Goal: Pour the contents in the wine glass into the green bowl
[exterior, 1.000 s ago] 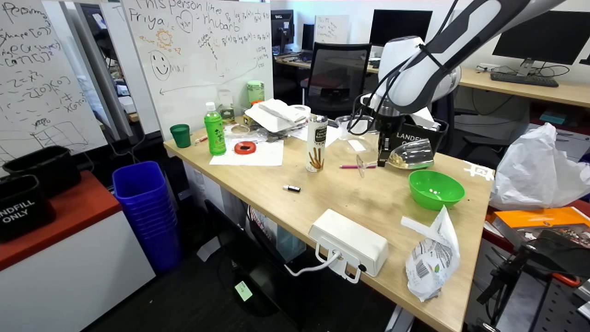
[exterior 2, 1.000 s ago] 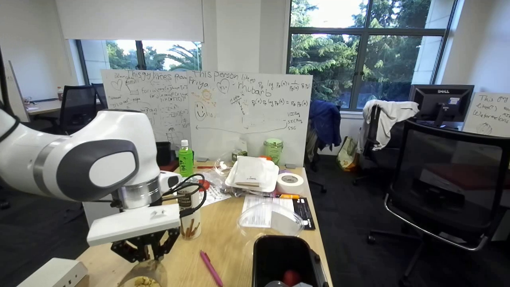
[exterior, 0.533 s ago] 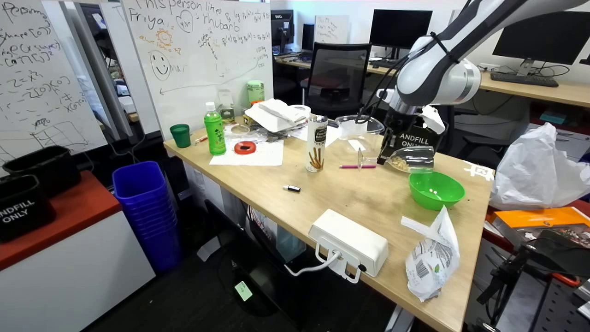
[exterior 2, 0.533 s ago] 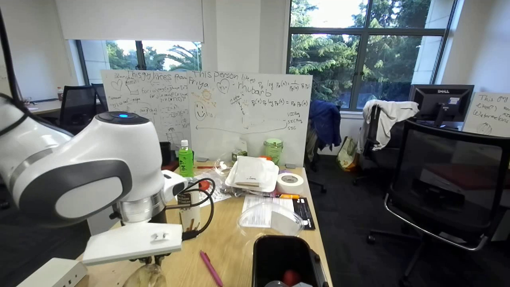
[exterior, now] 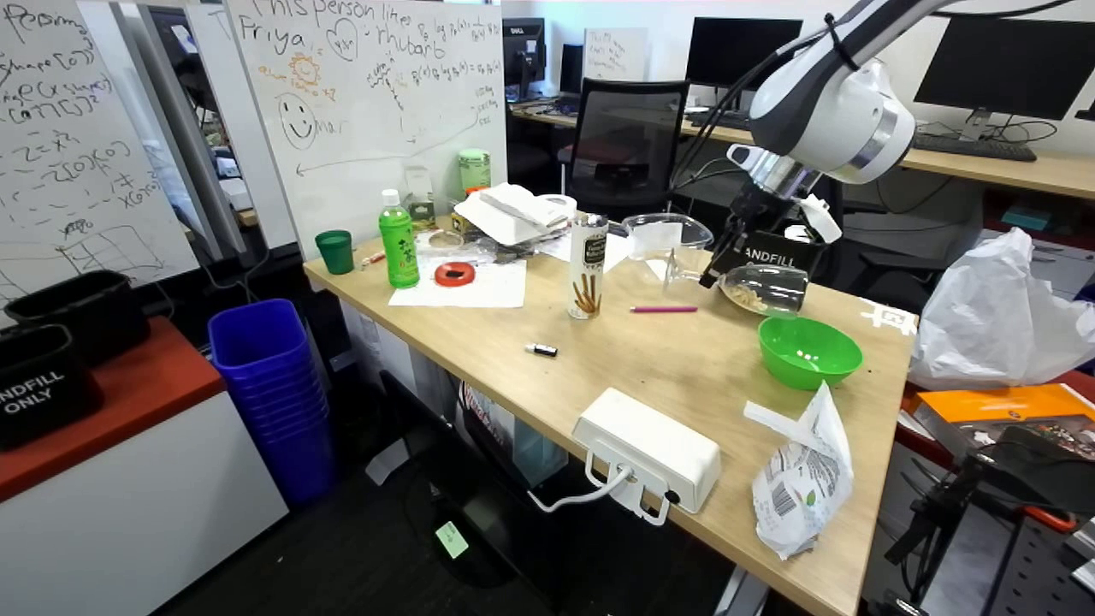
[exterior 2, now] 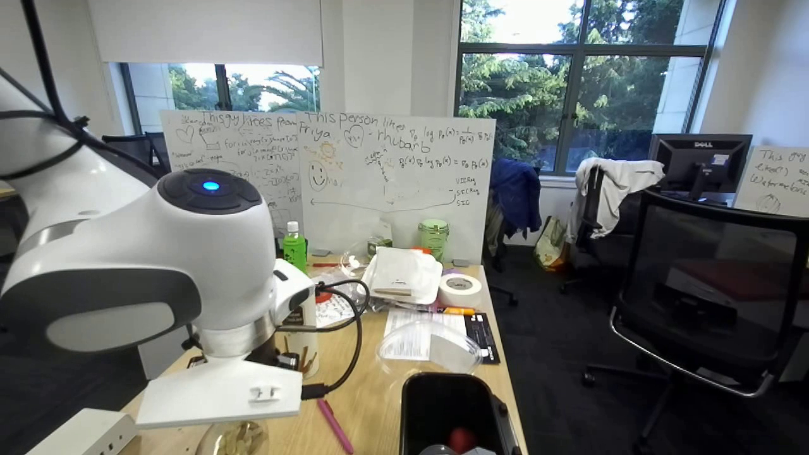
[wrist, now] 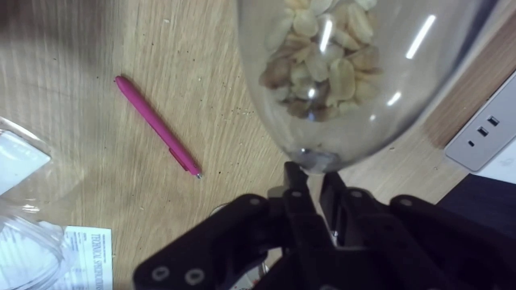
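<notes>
My gripper [wrist: 315, 177] is shut on the stem end of the clear wine glass [wrist: 411, 88], just below its cup. Pale nuts [wrist: 318, 80] lie inside the glass. In an exterior view the glass [exterior: 783, 289] lies over on its side, its foot higher than its mouth, which points right and slightly down. Its mouth is above the back-left rim of the green bowl [exterior: 809, 355], where a few small white spots show. Beneath the wrist, part of the glass [exterior 2: 234, 437] also shows; the green bowl is out of view there and in the wrist view.
A black bin [exterior: 770, 250] stands behind the glass. A pink pen [exterior: 664, 309] and a tall canister [exterior: 588, 265] are on the table to the left. Towards the front are a white power box [exterior: 648, 449] and a crumpled snack bag [exterior: 804, 483].
The glass has tipped further: its foot has risen and its mouth has dipped from slightly upward, through level, to slightly downward. The wrist and forearm have swung right. The nuts have slid slightly towards the mouth.
</notes>
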Action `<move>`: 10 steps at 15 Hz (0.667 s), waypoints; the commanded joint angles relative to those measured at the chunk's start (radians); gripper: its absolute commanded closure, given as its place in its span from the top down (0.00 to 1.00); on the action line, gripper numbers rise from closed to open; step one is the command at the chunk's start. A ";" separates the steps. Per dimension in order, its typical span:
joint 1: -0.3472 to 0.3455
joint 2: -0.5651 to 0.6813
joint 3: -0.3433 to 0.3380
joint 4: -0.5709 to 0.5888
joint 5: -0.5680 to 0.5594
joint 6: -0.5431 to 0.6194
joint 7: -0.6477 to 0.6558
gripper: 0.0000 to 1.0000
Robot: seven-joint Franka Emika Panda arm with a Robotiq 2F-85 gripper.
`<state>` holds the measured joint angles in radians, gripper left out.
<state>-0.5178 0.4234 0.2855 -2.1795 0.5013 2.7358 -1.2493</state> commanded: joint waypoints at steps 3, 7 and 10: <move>-0.010 -0.061 -0.017 -0.061 0.171 0.030 -0.185 0.04; -0.050 -0.092 0.006 -0.119 0.240 0.069 -0.290 0.04; -0.066 -0.110 0.029 -0.154 0.310 0.099 -0.362 0.04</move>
<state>-0.5520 0.3501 0.2720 -2.2860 0.7371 2.7902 -1.5304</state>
